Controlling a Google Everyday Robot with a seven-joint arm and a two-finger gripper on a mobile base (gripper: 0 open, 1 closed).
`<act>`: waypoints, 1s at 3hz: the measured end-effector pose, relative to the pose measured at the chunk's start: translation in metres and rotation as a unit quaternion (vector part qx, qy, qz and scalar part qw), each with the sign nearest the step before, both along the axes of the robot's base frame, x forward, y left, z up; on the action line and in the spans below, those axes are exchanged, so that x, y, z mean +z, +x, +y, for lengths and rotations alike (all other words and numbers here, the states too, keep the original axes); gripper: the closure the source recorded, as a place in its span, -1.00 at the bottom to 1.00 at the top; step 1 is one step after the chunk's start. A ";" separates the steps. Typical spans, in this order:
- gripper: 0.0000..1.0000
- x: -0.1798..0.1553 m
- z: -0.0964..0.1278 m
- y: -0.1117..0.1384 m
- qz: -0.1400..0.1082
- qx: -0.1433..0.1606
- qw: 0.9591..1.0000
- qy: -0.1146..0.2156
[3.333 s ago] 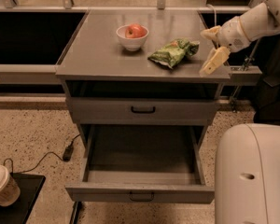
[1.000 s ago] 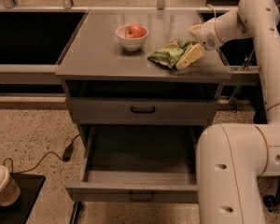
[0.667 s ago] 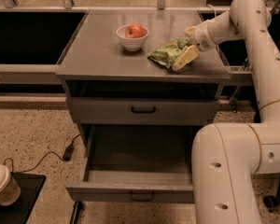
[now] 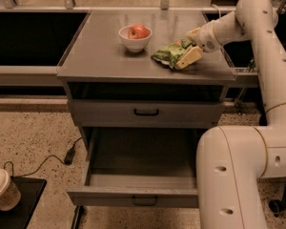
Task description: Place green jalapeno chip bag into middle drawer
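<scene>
At right of bench (image 4: pixel 100 56) top: hand (image 4: pixel 191 45), fingers spread, straddling the right end of the green jalapeno chip bag (image 4: pixel 167 55), which lies on the bench surface. Just left of bag: white bowl (image 4: pixel 135 42) holding red apple (image 4: pixel 138 31). Below bench top: taller-fronted drawer (image 4: pixel 109 112) shut; middle drawer (image 4: pixel 105 197) pulled out.
</scene>
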State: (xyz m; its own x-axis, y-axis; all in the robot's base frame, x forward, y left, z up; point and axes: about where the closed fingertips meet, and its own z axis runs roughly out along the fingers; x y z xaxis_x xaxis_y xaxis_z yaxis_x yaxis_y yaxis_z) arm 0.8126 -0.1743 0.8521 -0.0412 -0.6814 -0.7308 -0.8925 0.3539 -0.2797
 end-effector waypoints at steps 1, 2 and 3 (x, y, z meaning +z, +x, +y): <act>-0.16 0.000 0.000 0.000 0.000 0.000 1.000 0.000; 0.32 0.000 0.000 0.000 0.000 0.000 1.000 0.000; 0.79 0.000 0.000 0.000 0.000 0.000 1.000 0.000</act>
State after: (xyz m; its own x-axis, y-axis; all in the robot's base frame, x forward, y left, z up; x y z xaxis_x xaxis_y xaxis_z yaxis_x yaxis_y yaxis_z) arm 0.8126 -0.1743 0.8520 -0.0411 -0.6814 -0.7307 -0.8926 0.3538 -0.2797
